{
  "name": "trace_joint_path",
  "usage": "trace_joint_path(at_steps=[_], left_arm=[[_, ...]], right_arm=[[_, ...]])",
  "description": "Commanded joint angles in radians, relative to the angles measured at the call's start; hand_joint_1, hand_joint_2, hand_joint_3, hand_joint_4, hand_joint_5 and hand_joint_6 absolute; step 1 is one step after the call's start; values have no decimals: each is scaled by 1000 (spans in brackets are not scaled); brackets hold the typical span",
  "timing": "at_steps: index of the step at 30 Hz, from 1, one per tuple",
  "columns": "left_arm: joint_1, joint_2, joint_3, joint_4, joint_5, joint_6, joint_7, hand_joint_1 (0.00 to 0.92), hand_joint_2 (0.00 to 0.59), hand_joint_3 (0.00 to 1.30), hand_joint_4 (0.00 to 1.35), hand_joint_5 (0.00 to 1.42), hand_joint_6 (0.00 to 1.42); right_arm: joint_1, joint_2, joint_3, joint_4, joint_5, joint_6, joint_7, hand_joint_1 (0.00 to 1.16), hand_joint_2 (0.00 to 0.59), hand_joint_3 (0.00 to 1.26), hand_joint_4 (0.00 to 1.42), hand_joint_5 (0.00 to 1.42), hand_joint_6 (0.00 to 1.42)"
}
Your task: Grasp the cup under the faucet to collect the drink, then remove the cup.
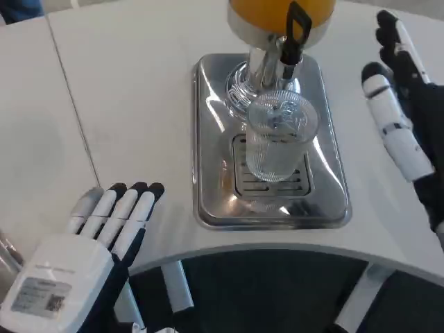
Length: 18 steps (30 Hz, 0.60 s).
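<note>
A clear ribbed cup stands upright on the grate of a shiny steel drip tray, right under the black tap lever of an orange drink dispenser. The cup looks empty. My right hand hovers open to the right of the tray, fingers stretched toward the dispenser, a gap away from the cup. Low at the left, my left hand lies flat and open over the table's front edge, holding nothing.
The white table has a seam running down its left part. Its curved front edge passes just below the tray, with dark floor beyond. A metal object peeks in at the left border.
</note>
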Motion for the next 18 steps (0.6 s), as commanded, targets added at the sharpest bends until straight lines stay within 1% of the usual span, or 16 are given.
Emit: trace_joint_path(at_steps=[1,5,9,12,18], left_arm=[[17,-9,1,0,-6,-9,-6,0,16,0,0,0,0],[11,-7,0,4,-4,-10,-6,0,19,0,0,0,0],[2,-6,6,10,-9,-6,-7,0,24,0,0,0,0],[0,-7,10,13,-14,-5,-7,0,26,0,0,0,0],[-3,-11,17,36,-41,-7,-3,0,27,0,0,0,0]], right_arm=[[-45,3,26,23,15,11,-30,0,569,0,0,0,0],[-88,20,39,50,42,22,-48,0,569,0,0,0,0],[-119,36,73,62,52,19,-65,0,574,0,0,0,0],[-131,44,86,69,59,18,-74,0,575,0,0,0,0],[-164,68,104,103,99,-8,-101,0,571,0,0,0,0]])
